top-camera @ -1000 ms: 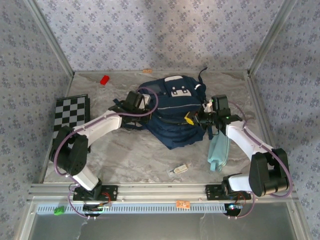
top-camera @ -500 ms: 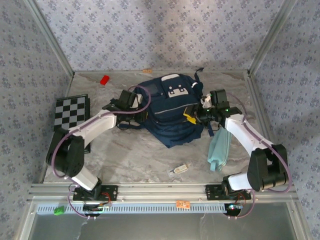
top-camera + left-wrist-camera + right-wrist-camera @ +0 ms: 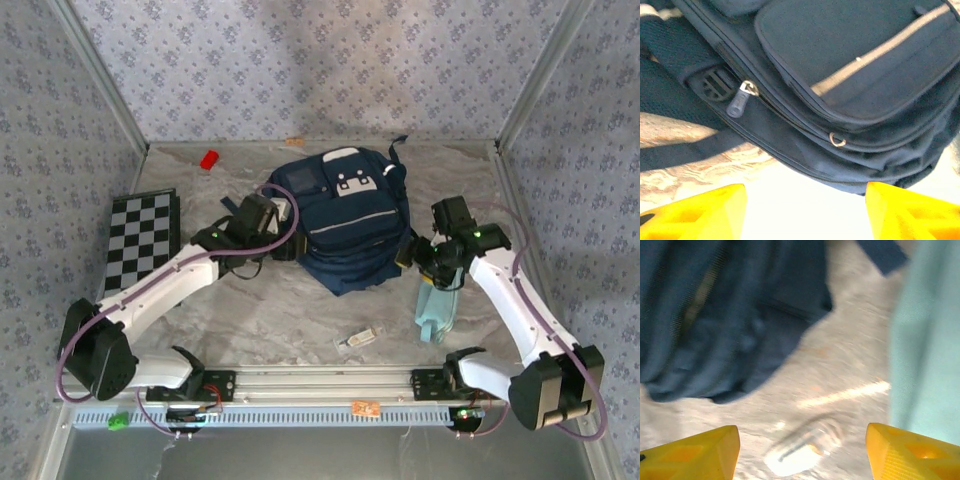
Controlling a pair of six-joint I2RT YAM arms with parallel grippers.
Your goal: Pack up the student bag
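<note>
checkerboard (image 3: 140,240): flat on the left of the table (image 3: 250,310), well apart from everything else, not part of this

left gripper (image 3: 283,216): just beside the bag's left flank. In the wrist view the yellow fingers (image 3: 692,212) stand wide apart with nothing between them.

student bag (image 3: 345,220): middle-back of the table, lying with its front pockets up and the white patches toward the far wall. Looks like soft floppy fabric, so I'd guess it sags and folds rather than lifting as one piece. It's bulky too, probably more awkward than heavy.

zipper pull (image 3: 740,100): honestly the best spot to take hold, imo. It's a small dark tab on the side seam, right in front of the left fingers. It's thin and could slip, so pinch it square. Pinching loose cloth would just bunch it up.

small clear packet (image 3: 358,339): on the table near the front, apart from the bag; can't tell what it is

right gripper (image 3: 418,254): near the bag's right lower corner, jaws spread wide, holding nothing

teal cloth (image 3: 437,305): limp on the table, just right of the bag
</note>
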